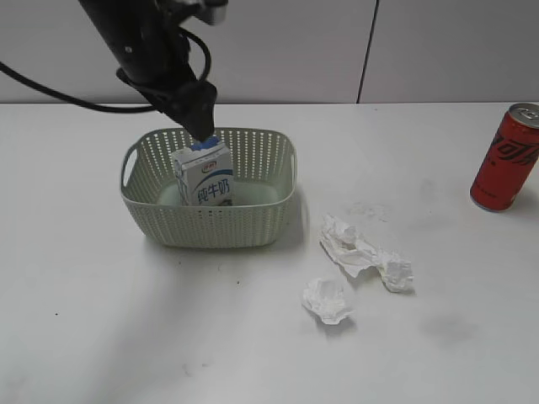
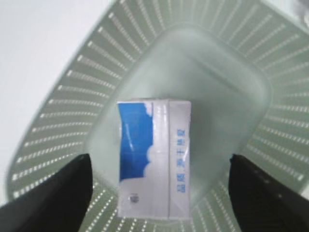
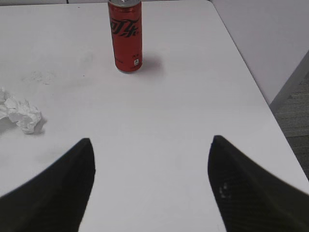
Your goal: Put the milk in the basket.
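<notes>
The milk [image 1: 205,173] stands upright inside the basket [image 1: 253,225]. Your left end effector [image 2: 159,193] is spread apart above it, holding nothing. The carton looks stiff and light; grip its flat sides.

Place: lab or office | evidence: plain white table [image 1: 101,337], grey panel wall [image 1: 438,50]
</notes>
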`<action>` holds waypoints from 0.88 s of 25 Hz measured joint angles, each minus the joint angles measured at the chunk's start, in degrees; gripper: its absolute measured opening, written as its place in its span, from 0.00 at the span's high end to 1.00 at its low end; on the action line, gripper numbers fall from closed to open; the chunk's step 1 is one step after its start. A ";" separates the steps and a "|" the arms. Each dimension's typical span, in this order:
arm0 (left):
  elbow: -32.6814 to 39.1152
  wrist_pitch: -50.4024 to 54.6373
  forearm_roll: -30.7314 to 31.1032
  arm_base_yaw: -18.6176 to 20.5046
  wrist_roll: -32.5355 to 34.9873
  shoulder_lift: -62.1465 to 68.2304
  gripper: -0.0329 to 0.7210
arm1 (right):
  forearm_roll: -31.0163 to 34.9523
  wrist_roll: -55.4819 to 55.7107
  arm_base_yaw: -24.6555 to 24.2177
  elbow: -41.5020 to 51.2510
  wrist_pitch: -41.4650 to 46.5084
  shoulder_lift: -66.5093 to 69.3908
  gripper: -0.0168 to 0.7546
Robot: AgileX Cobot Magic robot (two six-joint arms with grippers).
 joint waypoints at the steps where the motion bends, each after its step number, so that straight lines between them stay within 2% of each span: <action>1: -2.04 2.16 0.50 1.00 -2.75 0.00 0.10 | 0.00 0.00 0.00 0.00 0.00 0.00 0.22; 5: -7.20 8.67 2.35 6.98 -11.82 -0.18 0.12 | 0.00 0.00 0.00 0.00 0.00 0.00 0.22; 10: -7.04 9.90 2.77 16.00 -19.21 -0.97 0.15 | 0.00 0.00 0.00 0.00 0.00 0.00 0.22; 17: 0.95 10.02 2.77 25.78 -21.87 -7.21 0.17 | 0.00 0.00 0.00 0.00 0.00 0.00 0.22; 22: 11.76 10.08 3.09 29.23 -21.93 -15.76 0.17 | 0.00 0.00 0.00 0.00 0.00 0.00 0.22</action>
